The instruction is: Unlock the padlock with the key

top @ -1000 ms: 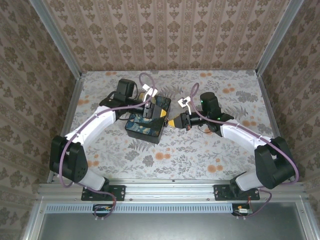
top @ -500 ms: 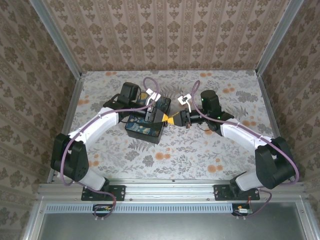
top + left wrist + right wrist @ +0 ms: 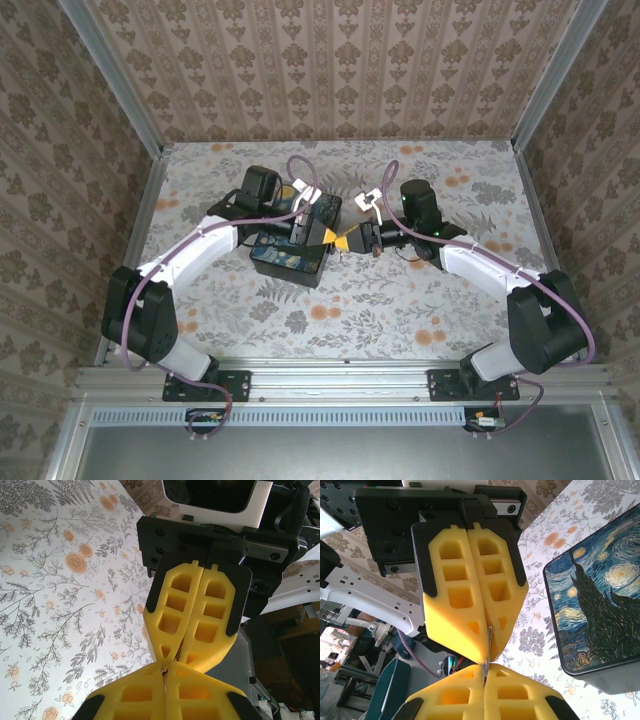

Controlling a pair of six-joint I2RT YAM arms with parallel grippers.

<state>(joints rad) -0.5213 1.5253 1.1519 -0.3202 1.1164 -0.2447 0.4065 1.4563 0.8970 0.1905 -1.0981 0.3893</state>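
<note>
A: Claws?

B: Left claw and right claw meet tip to tip above the counter, just right of the black box. On both, the yellow pads are pressed together.

A: Pinching what?

B: The right wrist view shows a metal sliver in the seam of the left claw's pads, reaching down to the right claw's tips. It could be the key blade or the lock edge, can't tell. The left wrist view shows only a brownish speck where the tips touch.

A: Where's the padlock?

B: Judged to sit at that junction, held off the counter. It's too small to make out, and which claw has it is unclear.

A: Step?

B: Looks like a handover, the left claw just closing on the thin metal piece the right claw holds.

A: Next?

B: Probably the right claw opens and lets go while the left holds firm. A skewed push could pop the lock out of the pads.

A: Farther back?

B: The box sits shut on the counter with the starry lid up.
</note>
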